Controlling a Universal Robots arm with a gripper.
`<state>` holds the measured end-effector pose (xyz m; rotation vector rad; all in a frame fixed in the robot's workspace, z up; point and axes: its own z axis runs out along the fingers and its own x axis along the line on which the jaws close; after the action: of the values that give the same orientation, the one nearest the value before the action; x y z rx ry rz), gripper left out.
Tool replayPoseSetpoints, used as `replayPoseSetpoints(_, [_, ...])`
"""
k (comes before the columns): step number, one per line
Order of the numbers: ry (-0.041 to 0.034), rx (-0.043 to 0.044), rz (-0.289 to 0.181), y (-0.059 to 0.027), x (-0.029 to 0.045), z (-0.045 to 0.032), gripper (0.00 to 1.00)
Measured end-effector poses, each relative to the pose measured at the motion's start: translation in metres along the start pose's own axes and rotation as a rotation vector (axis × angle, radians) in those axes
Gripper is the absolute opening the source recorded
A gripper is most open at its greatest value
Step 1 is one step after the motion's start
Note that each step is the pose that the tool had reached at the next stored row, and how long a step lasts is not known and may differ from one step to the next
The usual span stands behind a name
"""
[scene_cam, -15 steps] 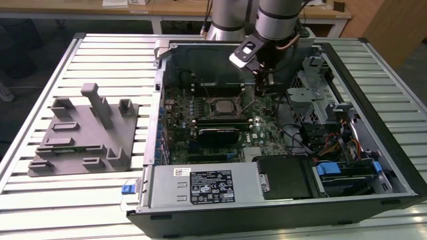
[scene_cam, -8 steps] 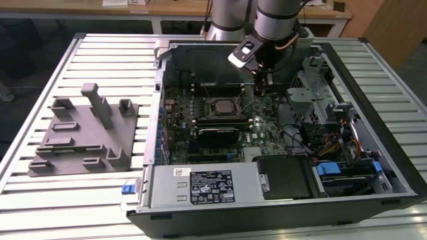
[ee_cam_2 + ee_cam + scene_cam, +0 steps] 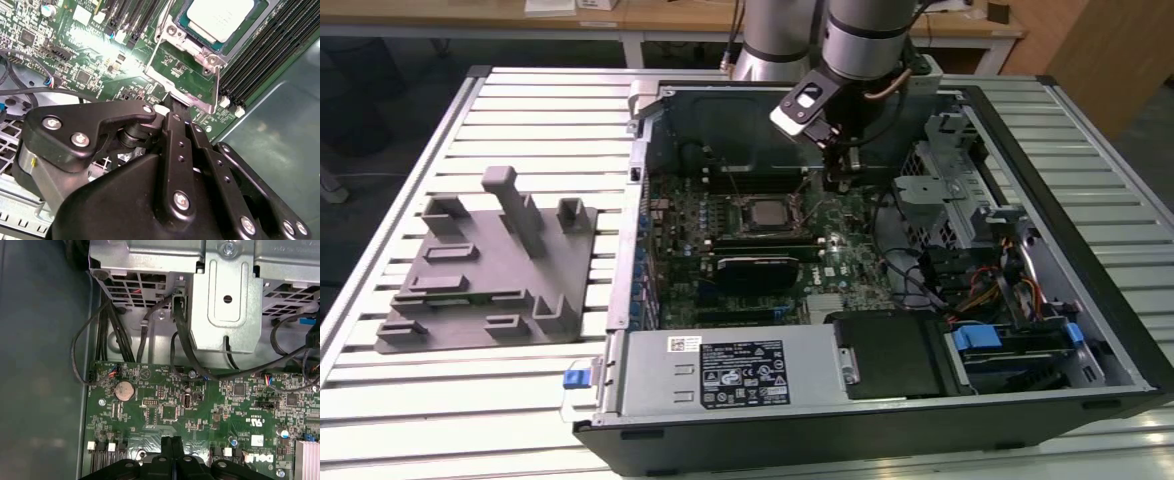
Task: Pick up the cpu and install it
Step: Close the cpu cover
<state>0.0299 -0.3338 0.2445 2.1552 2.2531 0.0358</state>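
The cpu [image 3: 220, 17] already sits in the socket [image 3: 172, 31]; the claw [image 3: 838, 182], clenched and empty, hovers at its 2 o'clock in the exterior view.

cpu [image 3: 220, 17] in socket [image 3: 186, 44], tool [image 3: 168, 102] nr.

Arm [image 3: 865, 40] upright, tool [image 3: 839, 183] pointing down, closed
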Motion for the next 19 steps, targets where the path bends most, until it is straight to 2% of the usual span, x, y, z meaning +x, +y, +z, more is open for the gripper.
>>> replayPoseSetpoints(19, [0.0001,0.0000,0.000,-0.0125,0.0006,-0.0003,0.11])
